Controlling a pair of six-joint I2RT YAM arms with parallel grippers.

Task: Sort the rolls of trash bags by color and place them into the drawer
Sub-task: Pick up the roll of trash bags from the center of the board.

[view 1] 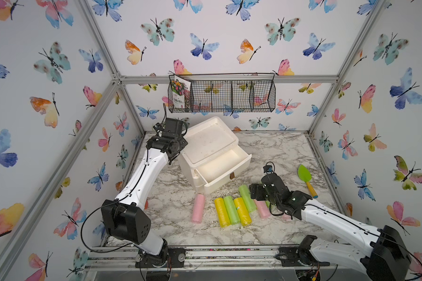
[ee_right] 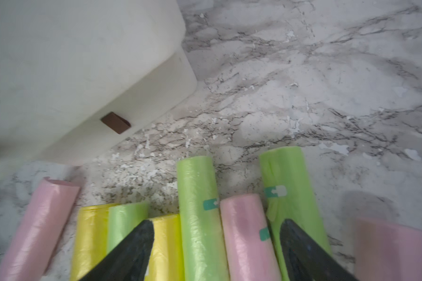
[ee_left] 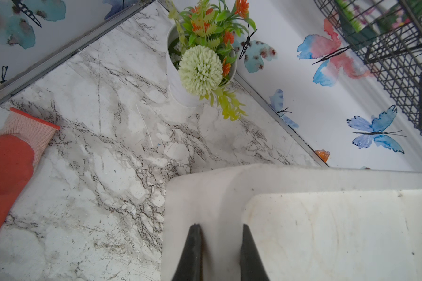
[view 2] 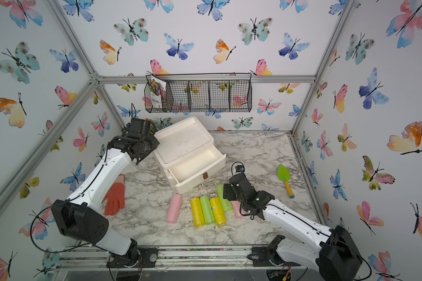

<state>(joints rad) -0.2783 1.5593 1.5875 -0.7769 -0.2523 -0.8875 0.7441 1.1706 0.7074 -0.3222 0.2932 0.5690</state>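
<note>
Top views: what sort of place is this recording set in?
Probably a staged robot test cell, dressed as a home gardening corner: an aluminium frame holding butterfly wallpaper, a marble-look tabletop, plus a trowel and white drawer unit.

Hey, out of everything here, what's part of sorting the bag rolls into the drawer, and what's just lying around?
For the job: three pale pink plastic rolls, three light green plastic rolls, two yellow plastic rolls, open white plastic drawer.

Just lying about: green plastic trowel with yellow handle, orange rubber glove, black wire basket, seed packet, white pot of artificial flowers.
</note>
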